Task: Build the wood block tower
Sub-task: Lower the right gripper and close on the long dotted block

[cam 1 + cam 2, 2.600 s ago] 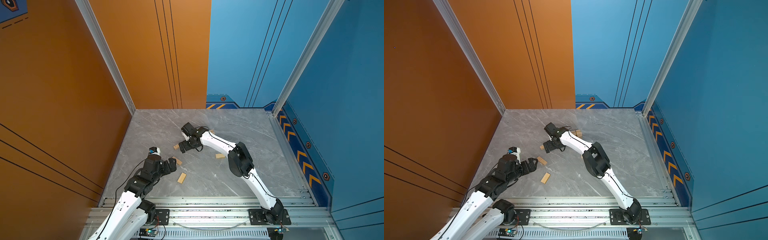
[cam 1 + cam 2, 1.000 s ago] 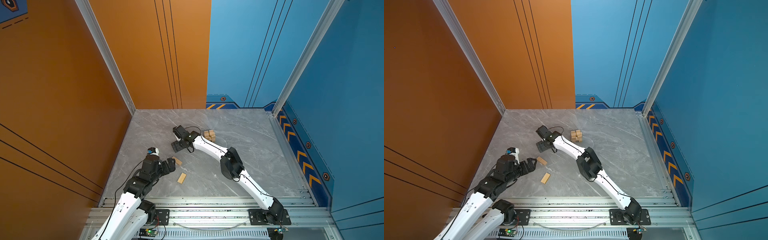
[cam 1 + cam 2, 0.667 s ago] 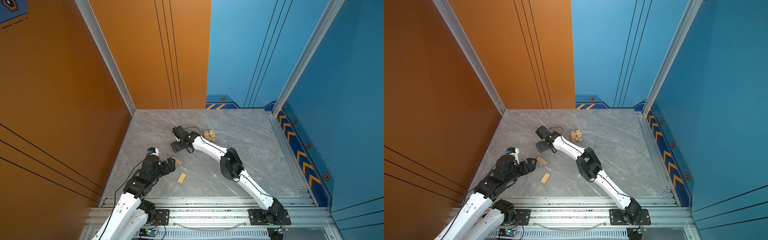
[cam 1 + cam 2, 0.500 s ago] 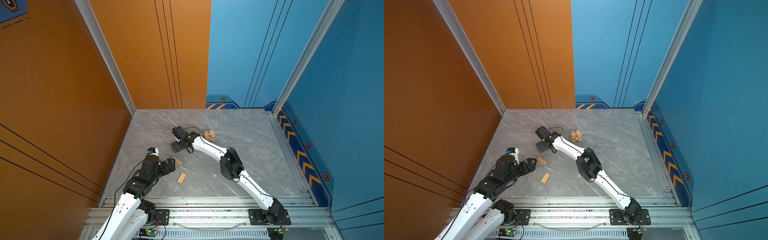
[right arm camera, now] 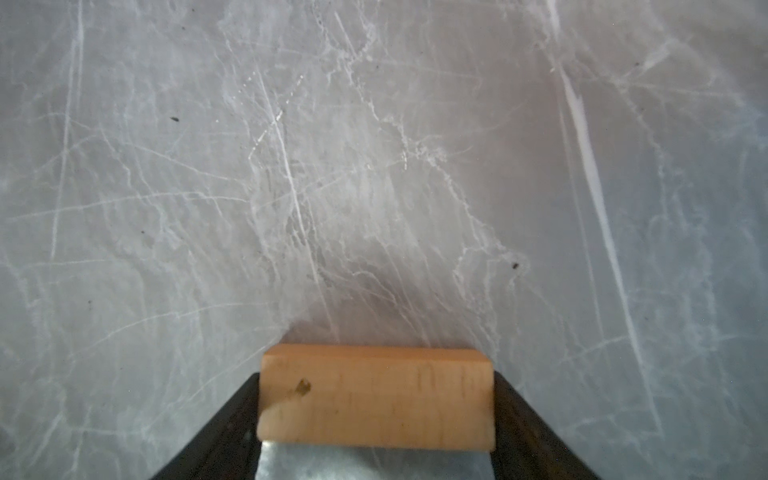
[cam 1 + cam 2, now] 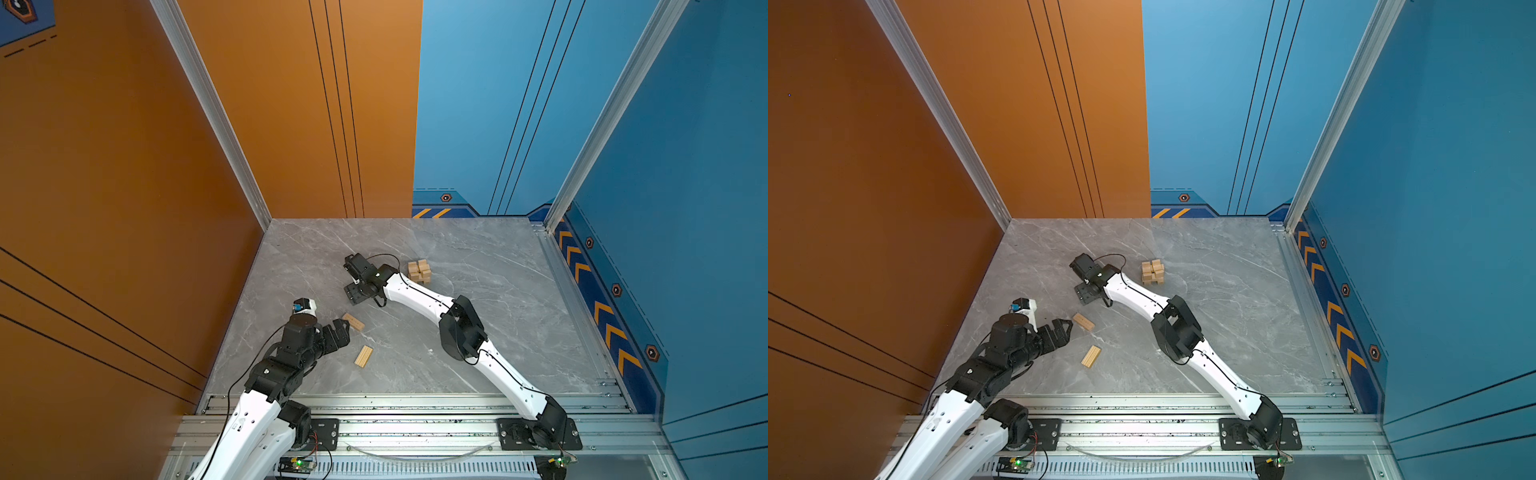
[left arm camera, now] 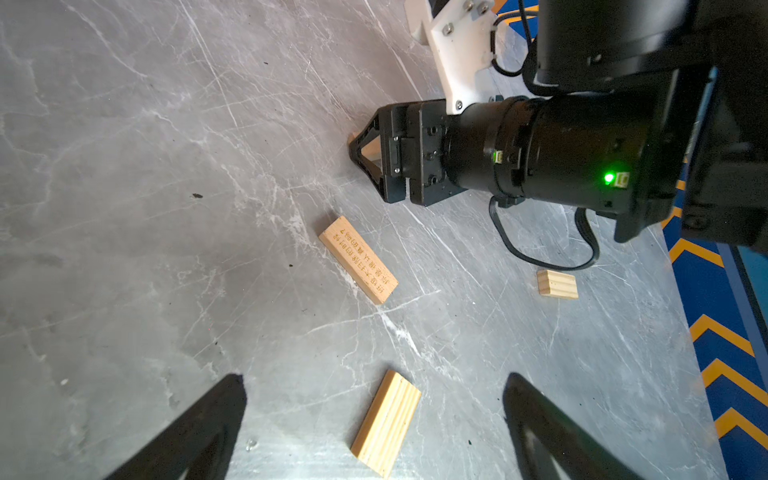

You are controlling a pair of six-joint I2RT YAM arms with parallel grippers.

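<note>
Top views gave us the table (image 6: 478, 249), grey and veined, with the tower (image 6: 419, 271) standing far and a little right of centre. The right arm (image 6: 415, 293) lay just beside it on its near left. We judged that the worst risk: to bring a piece to the tower the arm must swing toward the stack, and a forearm brushing it could topple the crossed layers.

The second risk was the grip itself. In the right wrist view the right gripper (image 5: 377, 378) had its fingers pressed on the two ends of a block (image 5: 376, 399). It was closed across the long way of the piece, with the fingertips only. We could not tell whether the block rested on the table or hung clear. Held so, we thought it might pivot or slip in a lift, or land skewed on the stack.

The left gripper (image 7: 374, 377) stood wide open and held nothing, hovering at the near left. A slab (image 7: 386, 424) lay untouched between its fingers, an engraved bar (image 7: 358, 259) lay just beyond, and a short piece (image 7: 557, 284) lay farther right. A careless descent there, we judged, would push the slab instead of seizing it.
</note>
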